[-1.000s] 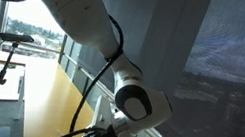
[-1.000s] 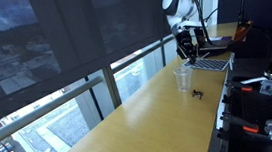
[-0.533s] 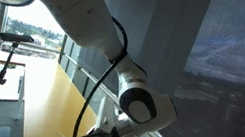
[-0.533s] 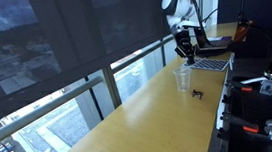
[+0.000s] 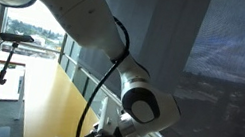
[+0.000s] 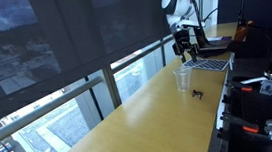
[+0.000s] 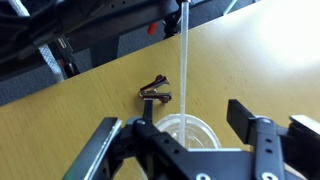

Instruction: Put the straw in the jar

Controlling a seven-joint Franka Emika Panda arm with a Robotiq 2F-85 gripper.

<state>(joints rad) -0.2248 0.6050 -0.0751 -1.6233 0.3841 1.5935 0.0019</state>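
In the wrist view the thin white straw (image 7: 184, 60) stands upright with its lower end inside the clear jar (image 7: 200, 127), leaning on the rim. My gripper (image 7: 186, 124) hangs right above the jar, open, its fingers (image 7: 243, 115) standing apart on either side of the straw without touching it. In an exterior view the gripper (image 6: 183, 50) hovers a short way above the jar (image 6: 183, 79) on the wooden counter (image 6: 130, 122). The straw is too thin to make out there.
A small dark red staple remover (image 7: 155, 93) lies on the counter just beside the jar. An open laptop (image 6: 210, 64) sits behind the jar. Cables and equipment (image 6: 269, 98) crowd the space past the counter's edge. My arm (image 5: 98, 34) fills much of an exterior view.
The jaws have opened and let go of the straw, which now stands in the jar. The arm has barely moved.
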